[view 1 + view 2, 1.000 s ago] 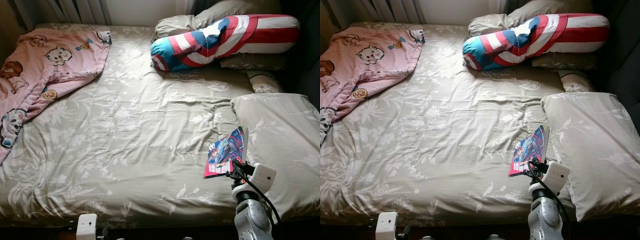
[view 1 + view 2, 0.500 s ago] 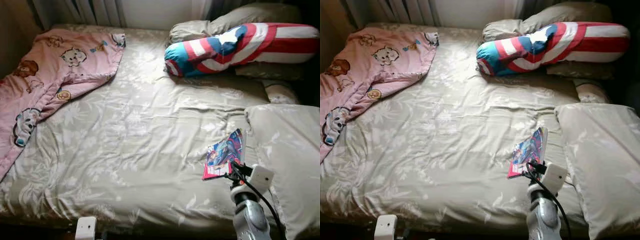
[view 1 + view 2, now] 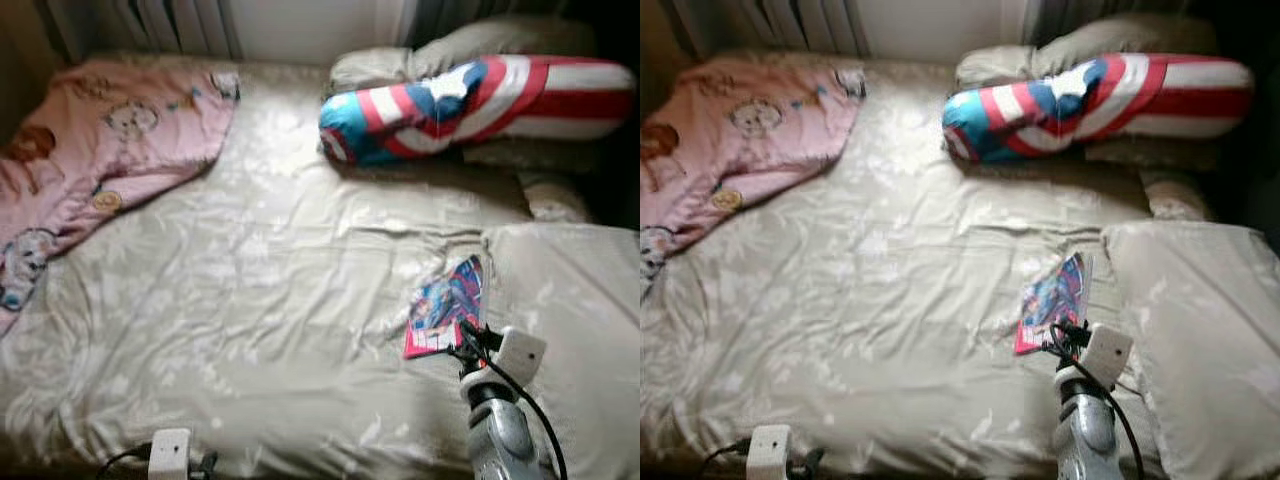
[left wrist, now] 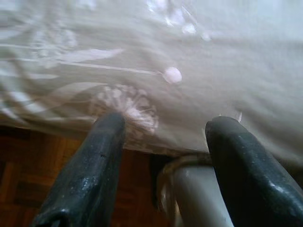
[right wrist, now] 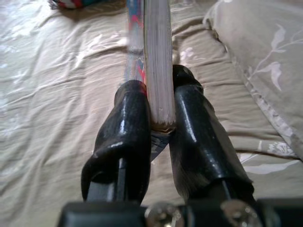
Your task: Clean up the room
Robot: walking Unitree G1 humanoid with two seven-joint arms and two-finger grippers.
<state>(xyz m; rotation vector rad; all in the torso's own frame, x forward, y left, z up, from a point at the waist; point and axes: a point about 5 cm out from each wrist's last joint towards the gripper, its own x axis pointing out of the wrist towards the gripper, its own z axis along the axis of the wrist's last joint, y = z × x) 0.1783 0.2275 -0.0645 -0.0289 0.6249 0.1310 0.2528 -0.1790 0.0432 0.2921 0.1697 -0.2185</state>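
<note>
My right gripper is shut on a thin comic book, held on edge above the bed near its right front. In the right wrist view the book's page edge stands clamped between the two black fingers. The right arm rises at the bottom right of the left eye view. My left gripper is open, low by the bed's front edge, with the floral sheet just beyond its fingers. A pink cartoon blanket lies crumpled at the bed's far left.
A beige floral sheet covers the bed. A red, white and blue bolster lies on beige pillows at the far right. A large beige pillow sits at the right, beside the book. Wooden floor shows under the bed edge.
The camera has shifted and the picture is now blurred. The right gripper still holds the comic book in much the same place above the bed.
</note>
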